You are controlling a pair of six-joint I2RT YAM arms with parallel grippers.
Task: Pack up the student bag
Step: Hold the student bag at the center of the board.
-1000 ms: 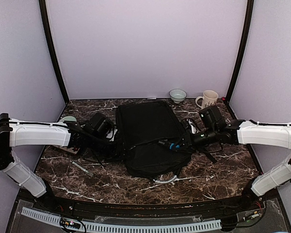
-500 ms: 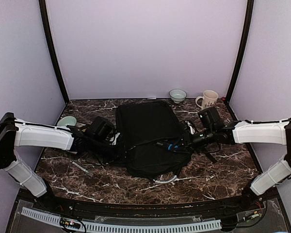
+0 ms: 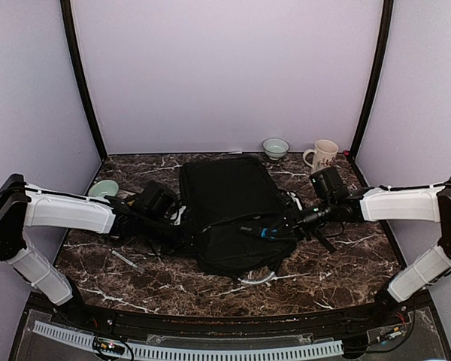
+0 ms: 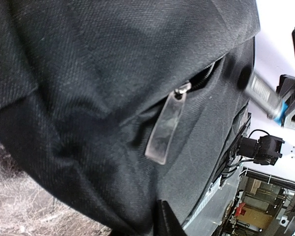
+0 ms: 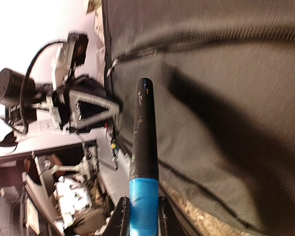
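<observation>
The student bag [image 3: 229, 207], large and black, lies flat in the middle of the table. My left gripper [image 3: 182, 233] is at its left edge. In the left wrist view black fabric [image 4: 88, 73] fills the frame around a translucent zipper pull [image 4: 166, 127]. Only one fingertip [image 4: 168, 222] shows, pressed into a bunched fold that hides the other. My right gripper [image 3: 292, 224] is shut on a black marker with a blue band [image 3: 264, 232], held level over the bag's right side. In the right wrist view the marker [image 5: 143, 147] sticks out past the gripper [image 5: 143, 206] towards a zipper line [image 5: 152, 48].
A small bowl [image 3: 276, 147] and a white mug [image 3: 323, 153] stand at the back right. A pale green dish [image 3: 104, 187] sits behind the left arm. A thin pen [image 3: 126, 261] lies on the marble front left. The bag's silvery loop handle [image 3: 257, 278] juts towards the front.
My left gripper has moved in to the bag's left edge and closed down on the fabric. The right gripper has kept the marker almost in place over the bag.
</observation>
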